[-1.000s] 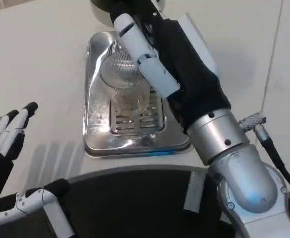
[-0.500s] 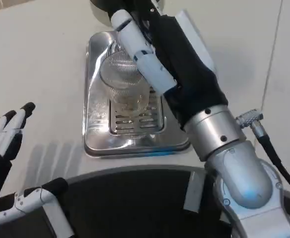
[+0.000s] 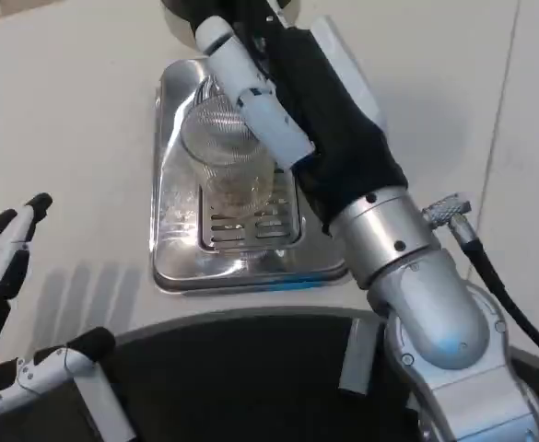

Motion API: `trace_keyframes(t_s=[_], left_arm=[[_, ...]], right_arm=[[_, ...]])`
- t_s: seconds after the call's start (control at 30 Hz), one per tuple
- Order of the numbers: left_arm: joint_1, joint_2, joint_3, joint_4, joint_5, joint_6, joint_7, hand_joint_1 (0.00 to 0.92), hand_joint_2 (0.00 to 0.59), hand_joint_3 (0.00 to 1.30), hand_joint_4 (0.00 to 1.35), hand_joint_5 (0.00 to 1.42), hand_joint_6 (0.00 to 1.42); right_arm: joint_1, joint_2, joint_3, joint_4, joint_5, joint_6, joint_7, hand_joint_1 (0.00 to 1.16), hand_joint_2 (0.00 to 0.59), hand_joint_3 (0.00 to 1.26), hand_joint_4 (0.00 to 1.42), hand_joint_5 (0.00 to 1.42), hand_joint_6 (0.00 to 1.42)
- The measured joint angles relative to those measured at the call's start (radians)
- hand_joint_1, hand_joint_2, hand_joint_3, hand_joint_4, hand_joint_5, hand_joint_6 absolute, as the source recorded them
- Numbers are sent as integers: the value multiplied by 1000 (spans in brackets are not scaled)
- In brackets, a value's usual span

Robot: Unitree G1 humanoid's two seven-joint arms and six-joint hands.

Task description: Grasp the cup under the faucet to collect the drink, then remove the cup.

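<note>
A clear cup (image 3: 225,157) stands on a shiny metal tray (image 3: 172,249) on the white desk (image 3: 66,120). The cup has fine ridges on its upper part and smooth sides lower down. Inside it, near the bottom, there is a little pale yellowish drink. The cup sits on the slotted grate (image 3: 251,226) of the tray, toward the back of it. Just behind the cup, at the top edge of the picture, is the dark round base of the drink machine (image 3: 181,11) — the faucet itself cannot be made out.

The right robot hand (image 3: 278,83) reaches in from the lower right, over the tray. Its white fingers (image 3: 251,92) cover part of the right side of the cup in the view, but this robot hand is well above the cup, spread open and holding nothing. The black part of the hand and the silver forearm (image 3: 389,249) cover the right side of the tray. A black cable (image 3: 509,295) hangs from a silver plug on that arm.

The left robot hand (image 3: 2,267) is at the left edge, well apart from the tray. Its fingers are spread out and straight, and it holds nothing — the thumb sticks out below
</note>
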Motion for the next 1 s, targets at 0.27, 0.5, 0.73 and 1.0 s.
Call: trace_keyframes(t_s=[0.27,0.5,0.73,1.0], left_arm=[[-11,-2,0,15,-3,-8,0,0,111,0,0,0,0],[-20,-11,-1,22,-3,-13,0,0,111,0,0,0,0],[-25,-12,-1,37,-3,-17,0,0,108,0,0,0,0],[-36,-15,-3,44,-3,-17,0,0,103,0,0,0,0]], right_arm=[[-25,-10,31,2,-6,31,2,29,516,0,0,0,0],[-60,-38,75,-38,-45,127,23,0,506,0,0,0,0],[-138,-103,158,-83,-162,265,84,0,502,0,0,0,0],[-289,-181,329,-101,-421,477,231,0,512,0,0,0,0]])
